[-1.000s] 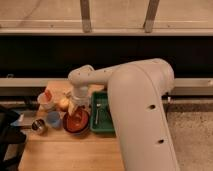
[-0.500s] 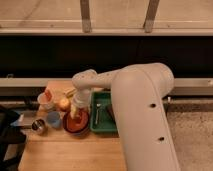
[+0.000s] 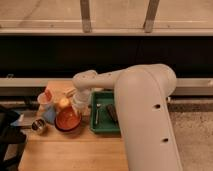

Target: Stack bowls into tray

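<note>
The red-orange bowl [image 3: 67,120] sits on the wooden table, just left of the green tray [image 3: 103,127]. A dark rim shows beneath the bowl; I cannot tell whether that is the purple bowl, which is otherwise not seen. My gripper [image 3: 78,106] hangs from the white arm's wrist [image 3: 85,81], down at the bowl's right rim, between the bowl and the tray's left edge. The arm hides the tray's right part.
A white cup with red contents [image 3: 45,97], a yellow-orange item [image 3: 63,103], a blue cup [image 3: 49,115] and a small metal cup [image 3: 37,126] stand left of the bowl. A utensil [image 3: 97,114] and a dark item [image 3: 111,112] lie in the tray. A black object [image 3: 9,131] sits at the table's left edge.
The arm's wrist has come down and slightly right, bringing the gripper lower onto the red-orange bowl's right rim. The bowl seems a little further left.
</note>
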Tool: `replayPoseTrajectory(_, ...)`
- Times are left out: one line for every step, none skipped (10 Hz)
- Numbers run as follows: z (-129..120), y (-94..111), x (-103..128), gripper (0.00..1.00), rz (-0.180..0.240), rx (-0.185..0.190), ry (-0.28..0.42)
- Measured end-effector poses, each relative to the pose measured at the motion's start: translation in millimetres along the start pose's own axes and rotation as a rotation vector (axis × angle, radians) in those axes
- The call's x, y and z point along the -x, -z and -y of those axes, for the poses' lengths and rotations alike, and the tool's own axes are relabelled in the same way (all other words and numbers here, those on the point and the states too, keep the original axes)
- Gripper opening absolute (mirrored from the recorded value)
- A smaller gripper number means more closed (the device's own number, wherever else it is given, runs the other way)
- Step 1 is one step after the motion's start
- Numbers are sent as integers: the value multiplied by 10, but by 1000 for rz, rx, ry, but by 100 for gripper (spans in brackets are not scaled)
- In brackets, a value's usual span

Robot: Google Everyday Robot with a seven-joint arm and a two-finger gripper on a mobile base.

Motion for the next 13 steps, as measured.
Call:
replayPoseTrajectory(-16,10,-16,0,-1,5,2)
replayPoseTrajectory(-34,37,-31,0,4,10,5)
replayPoseTrajectory(-45,88,-39,0,9,11,5)
replayPoseTrajectory(-63,183,-46,0,17,14,1)
replayPoseTrajectory(-60,339,-73,0,27,15,-10)
replayPoseTrajectory(-53,464,-93,0,37,15,-22)
replayPoseTrajectory(-41,607,-115,0,45,10,-41)
replayPoseTrajectory(2,754,-134,0,58,5,-73)
replayPoseTrajectory(117,918,-230,0,73,-6,-124)
replayPoseTrajectory(193,991,-296,0,85,-11,-157)
replayPoseTrajectory(310,1086,-406,0,99,-17,-211)
replayPoseTrajectory(408,1150,-500,0,110,-18,-255)
replayPoseTrajectory(542,1214,-618,0,123,-16,-306)
